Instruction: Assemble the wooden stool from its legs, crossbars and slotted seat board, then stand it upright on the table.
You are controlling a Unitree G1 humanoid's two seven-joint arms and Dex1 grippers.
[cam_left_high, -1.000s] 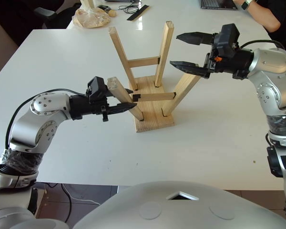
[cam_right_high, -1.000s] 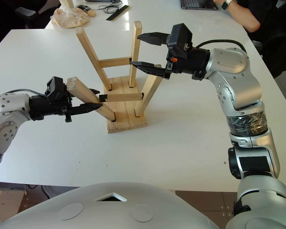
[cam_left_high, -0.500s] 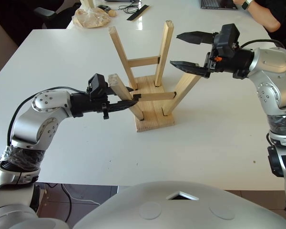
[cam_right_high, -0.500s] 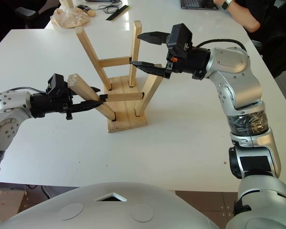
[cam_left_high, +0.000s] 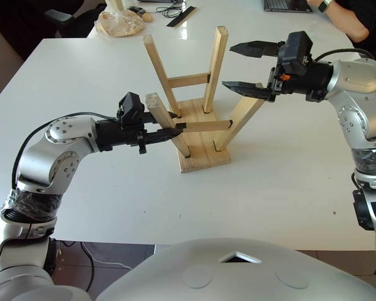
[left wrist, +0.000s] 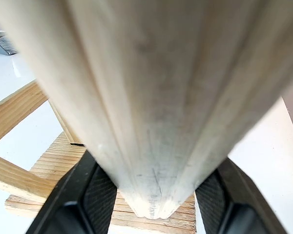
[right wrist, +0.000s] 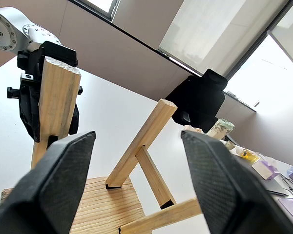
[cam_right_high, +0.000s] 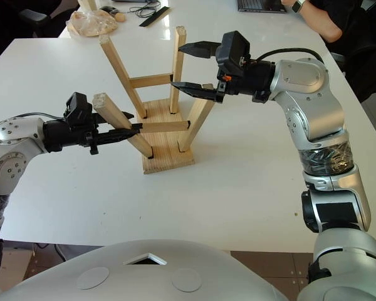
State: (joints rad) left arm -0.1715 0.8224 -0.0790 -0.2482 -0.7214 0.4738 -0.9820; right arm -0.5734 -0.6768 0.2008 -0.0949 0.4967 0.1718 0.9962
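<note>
Stool [cam_left_high: 197,106] inverted on the white table [cam_left_high: 81,75]. The slotted seat board [cam_left_high: 203,160] lies flat on the tabletop, and 4 legs rise from it. The far-left leg [cam_left_high: 161,75] and the far-right leg [cam_left_high: 215,69] are joined by the rear crossbar [cam_left_high: 188,80]. The near-left leg [cam_left_high: 160,110] and the near-right leg [cam_left_high: 241,119] are joined by the front crossbar [cam_left_high: 203,126]. Both near legs tilt outward, away from each other.

My left gripper [cam_left_high: 172,132] comes in low from my left and is pinched on the near-left leg, about midway up its length. In the left wrist view the leg [left wrist: 151,97] runs straight between my 2 black pads [left wrist: 100,195], each pressed against 1 side of the wood, with the seat board [left wrist: 49,195] behind them.

My right gripper [cam_left_high: 229,64] is held above the table on my right, its 2 fingers spread wide, 1 above the other, and holding nothing. The lower finger sits at the top end of the near-right leg; I cannot tell whether it touches the wood. In the right wrist view my pads [right wrist: 63,185] stand well apart, and the far-left leg [right wrist: 141,141] shows in the gap between them, farther off.

A filled plastic bag [cam_left_high: 119,24] lies at the far edge of the table
</note>
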